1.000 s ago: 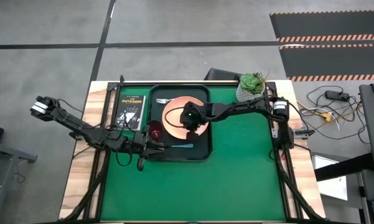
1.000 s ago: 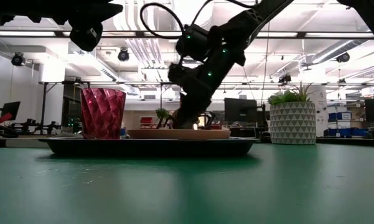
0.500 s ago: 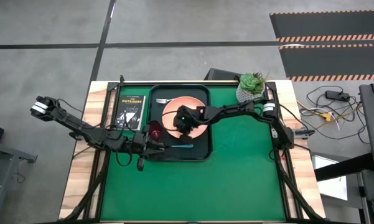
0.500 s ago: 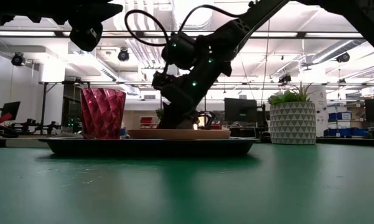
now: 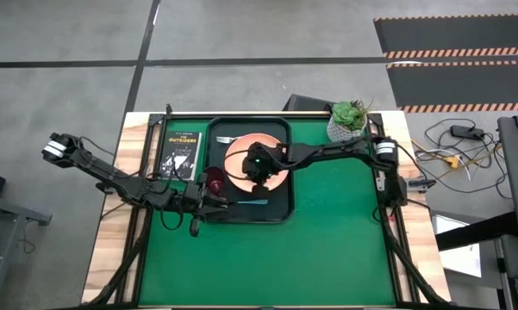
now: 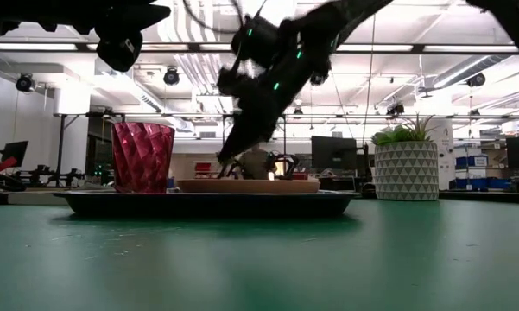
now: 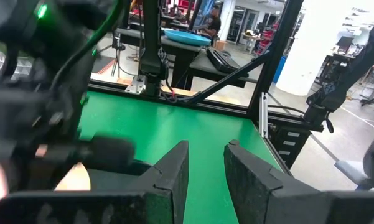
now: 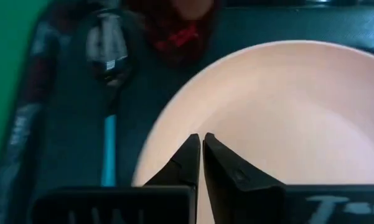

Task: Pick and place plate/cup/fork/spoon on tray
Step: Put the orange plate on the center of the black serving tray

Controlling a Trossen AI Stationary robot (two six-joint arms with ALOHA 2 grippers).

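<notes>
The dark tray (image 5: 280, 207) lies on the green mat. On it rest the peach plate (image 5: 241, 153), the dark red cup (image 5: 215, 181) upright at its left, the blue-handled spoon (image 5: 255, 202) along its near rim and the fork (image 5: 227, 139) at its far left. My right gripper (image 8: 201, 155) is shut and empty, hanging over the plate (image 8: 280, 112) and raised above it in the low view (image 6: 233, 154). My left gripper (image 7: 205, 168) is open and empty, hovering by the tray's near left corner (image 5: 217, 203).
A white pot with a green plant (image 5: 348, 120) stands at the far right of the mat. A dark book (image 5: 182, 153) lies left of the tray. The near half of the green mat (image 5: 267, 267) is bare.
My right gripper has gone a little toward the table's left edge over the plate, then risen away from it. The plate, cup, spoon and fork have stayed where they were.
</notes>
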